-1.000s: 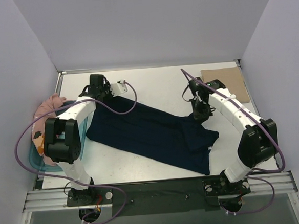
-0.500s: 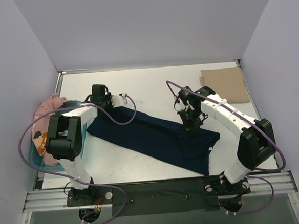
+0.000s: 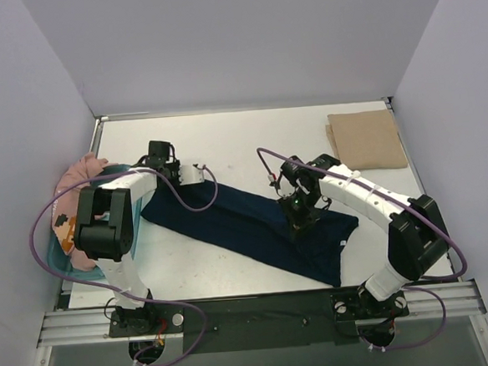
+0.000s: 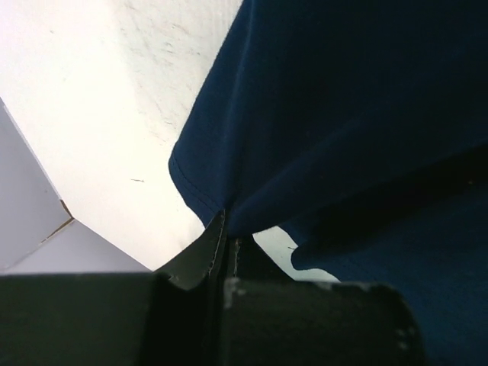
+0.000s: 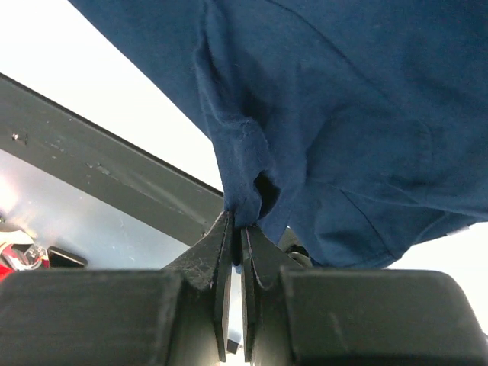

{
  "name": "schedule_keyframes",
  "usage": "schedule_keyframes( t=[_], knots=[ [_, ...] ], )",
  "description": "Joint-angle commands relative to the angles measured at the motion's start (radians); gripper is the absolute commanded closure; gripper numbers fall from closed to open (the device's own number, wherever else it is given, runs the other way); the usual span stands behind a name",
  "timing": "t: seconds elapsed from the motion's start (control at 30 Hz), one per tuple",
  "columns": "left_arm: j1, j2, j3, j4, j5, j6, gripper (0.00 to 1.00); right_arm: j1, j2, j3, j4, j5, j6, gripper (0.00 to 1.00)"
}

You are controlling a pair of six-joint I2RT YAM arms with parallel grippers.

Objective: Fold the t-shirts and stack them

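Leftmost, a pink shirt drapes over the teal tub. On the navy shirt spread across the middle, the left gripper is pinched tight on its left edge, the right gripper clamped on a bunched fold. A folded tan shirt lies far right

No legible text, label, brand, number or sign was found in any view. The small print on the pink t-shirt was too small to read.

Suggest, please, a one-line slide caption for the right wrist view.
Right claw shut on a bunched fold of the navy t-shirt, white table behind.
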Motion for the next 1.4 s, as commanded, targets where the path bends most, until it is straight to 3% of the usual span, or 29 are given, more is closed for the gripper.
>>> schedule_keyframes(
  t=[0.0, 0.27, 0.33, 0.37, 0.43, 0.47, 0.7, 0.93, 0.97, 1.0, 1.07, 1.23, 1.37],
  knots=[
    [0.016, -0.014, 0.028, -0.038, -0.013, 0.051, 1.00, 0.047, 0.031, 0.008, -0.021, -0.054, -0.018, 1.00],
    [0.044, -0.052, -0.006, -0.073, 0.016, 0.151, 0.98, 0.059, 0.053, 0.000, -0.020, -0.068, -0.032, 1.00],
    [0.048, -0.059, -0.020, -0.073, 0.009, 0.166, 0.69, 0.059, 0.064, 0.004, -0.017, -0.069, -0.035, 1.00],
    [0.048, -0.063, -0.020, -0.076, 0.009, 0.168, 0.47, 0.062, 0.067, 0.010, -0.015, -0.066, -0.035, 1.00],
    [0.050, -0.077, 0.008, -0.111, 0.030, 0.145, 0.18, 0.068, 0.080, 0.026, -0.012, -0.065, -0.041, 1.00],
    [0.051, -0.082, 0.025, -0.160, 0.061, 0.110, 0.15, 0.072, 0.094, 0.037, -0.010, -0.063, -0.046, 1.00],
    [0.036, -0.120, 0.268, -0.487, 0.328, -0.059, 0.13, 0.150, 0.182, 0.148, -0.012, -0.039, -0.101, 1.00],
    [0.010, -0.143, 0.331, -0.706, 0.579, -0.082, 0.16, 0.177, 0.186, 0.139, 0.008, -0.094, -0.145, 1.00],
    [0.007, -0.138, 0.336, -0.729, 0.637, -0.082, 0.16, 0.185, 0.191, 0.132, 0.019, -0.089, -0.132, 0.95],
    [-0.004, -0.132, 0.339, -0.734, 0.660, -0.084, 0.16, 0.187, 0.194, 0.120, 0.055, -0.076, -0.122, 0.80],
    [-0.030, -0.123, 0.338, -0.723, 0.681, -0.095, 0.16, 0.194, 0.212, 0.126, 0.091, -0.044, -0.084, 0.59],
    [-0.076, -0.114, 0.342, -0.695, 0.697, -0.118, 0.18, 0.277, 0.111, 0.165, 0.101, 0.117, 0.063, 0.47],
    [-0.114, -0.123, 0.319, -0.798, 0.714, 0.015, 0.28, 0.274, -0.074, 0.009, 0.125, 0.226, 0.282, 0.43]
  ],
)
